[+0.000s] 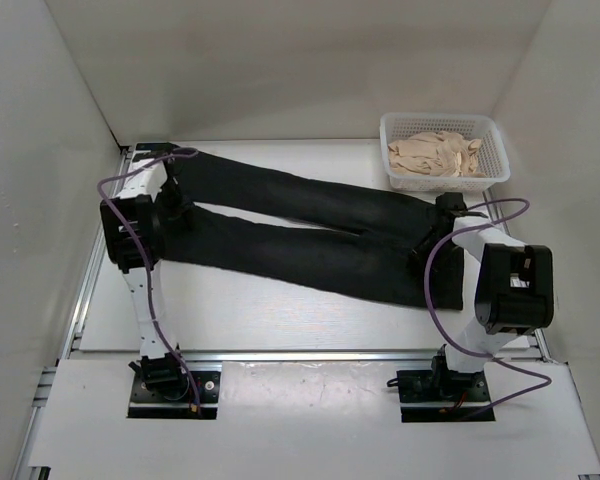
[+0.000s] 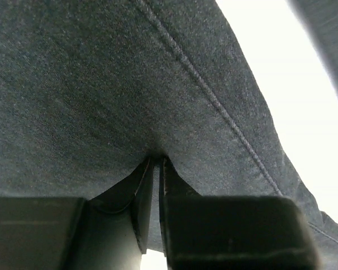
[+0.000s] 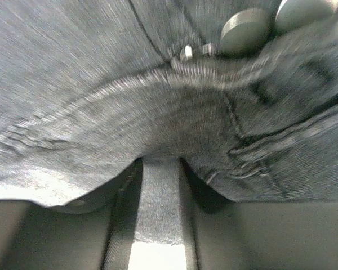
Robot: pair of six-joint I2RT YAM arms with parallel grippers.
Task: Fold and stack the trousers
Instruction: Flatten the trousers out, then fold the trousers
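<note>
The black trousers (image 1: 300, 235) lie spread flat across the white table (image 1: 280, 315), with the legs pointing left and the waist at the right. My left gripper (image 1: 176, 214) is at the leg ends. In the left wrist view it (image 2: 156, 158) is shut, pinching the leg fabric (image 2: 101, 84) at its tips. My right gripper (image 1: 446, 212) is at the waistband. In the right wrist view it (image 3: 160, 162) is partly open at a fold of the waist fabric (image 3: 101, 84), close below the metal buttons (image 3: 245, 28).
A white mesh basket (image 1: 395, 128) holding a beige cloth pile (image 1: 440, 155) stands at the back right, just behind the waistband. White walls close in the table on the left, back and right. A metal rail (image 1: 310, 355) runs along the near edge.
</note>
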